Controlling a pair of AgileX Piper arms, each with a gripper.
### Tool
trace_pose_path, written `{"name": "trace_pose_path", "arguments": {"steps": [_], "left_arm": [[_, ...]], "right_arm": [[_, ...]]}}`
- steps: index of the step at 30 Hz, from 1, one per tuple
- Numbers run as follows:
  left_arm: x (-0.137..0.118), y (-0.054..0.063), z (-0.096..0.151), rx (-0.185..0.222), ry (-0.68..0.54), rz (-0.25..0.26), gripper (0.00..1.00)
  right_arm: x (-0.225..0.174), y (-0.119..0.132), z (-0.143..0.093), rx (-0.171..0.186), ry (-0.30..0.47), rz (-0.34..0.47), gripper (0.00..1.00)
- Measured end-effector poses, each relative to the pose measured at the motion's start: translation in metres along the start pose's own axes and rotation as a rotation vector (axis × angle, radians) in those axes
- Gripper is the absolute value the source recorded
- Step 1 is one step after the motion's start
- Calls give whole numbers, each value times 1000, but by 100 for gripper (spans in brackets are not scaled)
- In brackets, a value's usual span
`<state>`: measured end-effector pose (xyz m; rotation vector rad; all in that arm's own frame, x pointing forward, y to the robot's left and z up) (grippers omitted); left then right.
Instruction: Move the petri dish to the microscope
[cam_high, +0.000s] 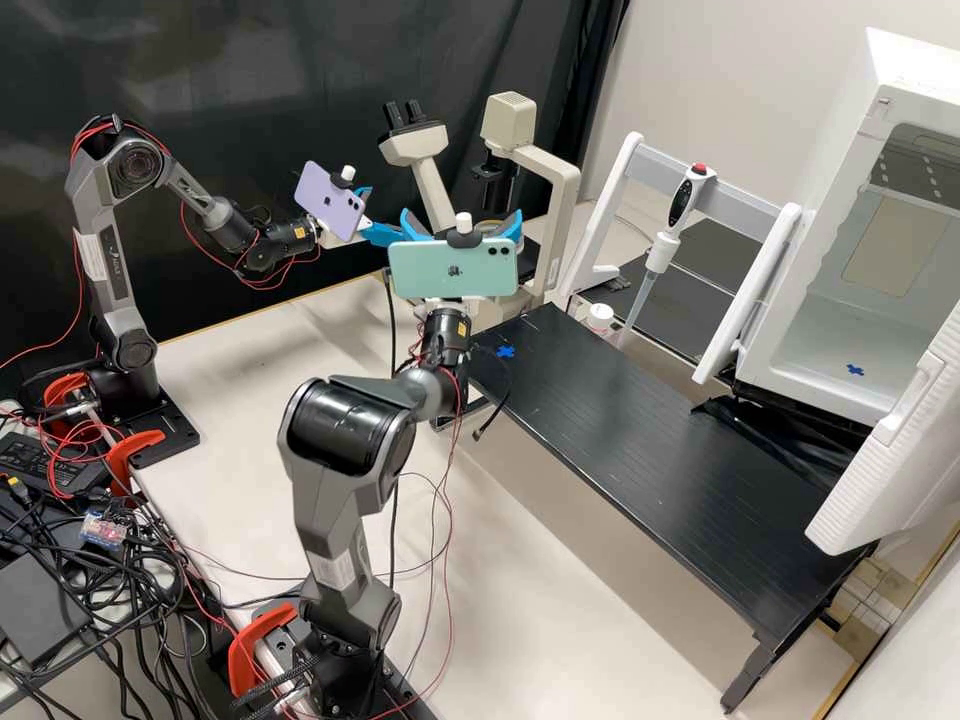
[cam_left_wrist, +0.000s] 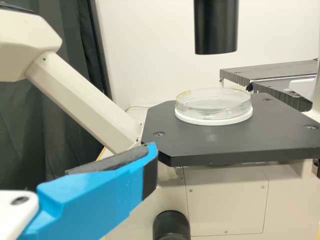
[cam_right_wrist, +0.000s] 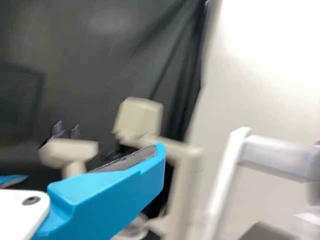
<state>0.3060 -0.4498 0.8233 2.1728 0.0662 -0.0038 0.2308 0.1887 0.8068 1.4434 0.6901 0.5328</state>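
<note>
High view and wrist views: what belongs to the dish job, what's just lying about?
In the job:
- clear, round petri dish on a white round base
- cream metal microscope with flat black stage

Apparently not needed now:
- white pipette with red button
- white, open-fronted cabinet
- tangled black cables

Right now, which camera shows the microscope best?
The high view, showing eyepieces to base, partly behind the right gripper and phone. Left wrist view: stage and dish close up. Right wrist view: eyepieces, upper frame.

Petri dish (cam_left_wrist: 214, 106) clear, ring (cam_left_wrist: 214, 119) under it white, stage (cam_left_wrist: 225, 142) black. Microscope (cam_high: 565, 195) cream. Bench (cam_high: 640, 440) black, fine parallel lines, blue cross (cam_high: 505, 351) near microscope-end edge.
</note>
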Motion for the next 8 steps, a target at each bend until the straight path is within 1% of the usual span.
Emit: {"name": "trace_pose_path", "arguments": {"steps": [2,4,5,6,7,8], "left_arm": [[0,0,0,0,0,0,100],[0,0,0,0,0,0,100],[0,0,0,0,0,0,100],[0,0,0,0,0,0,100],[0,0,0,0,0,0,100],[0,0,0,0,0,0,100]], "right_arm": [[-21,9,7,-14,-36,64,100],[-36,14,14,-18,-85,103,100],[-47,18,20,-12,-122,127,100],[-52,20,23,-6,-139,138,100],[-60,23,30,7,-175,156,100],[-64,26,34,10,-197,172,100]]}}
